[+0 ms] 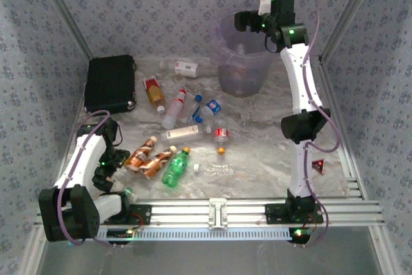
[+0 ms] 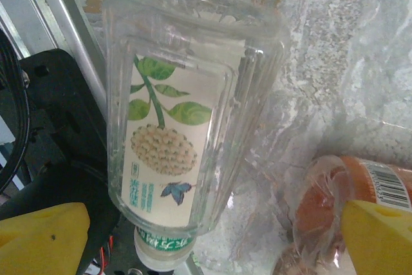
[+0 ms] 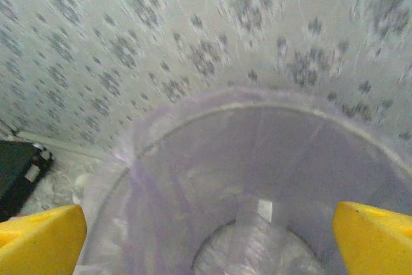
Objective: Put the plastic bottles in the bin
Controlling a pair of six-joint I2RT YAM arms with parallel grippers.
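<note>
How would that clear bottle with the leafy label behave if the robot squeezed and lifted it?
The clear bottle looks empty, so it is probably light. Its ribbed see-through walls would likely flex under a squeeze. Lying on its side, it might roll or slide when nudged.

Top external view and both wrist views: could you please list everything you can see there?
green bottle: one, green, front centre, lying down
copper-brown bottles: two, copper-brown, left of the green one
orange-filled bottle: one, red label, beside the case
white bottle: one, white, at the back, left of the bin
clear bottles: about six, blue or red labels, mid-table
leaf-label bottle: one, clear, near left corner
bin: one, translucent pale purple, back right of centre
black case: one, black, back left
small orange thing: one, orange, table centre
left tool: open, yellow fingers, above the leaf-label bottle
right tool: open, yellow fingers, over the bin's mouth
</note>
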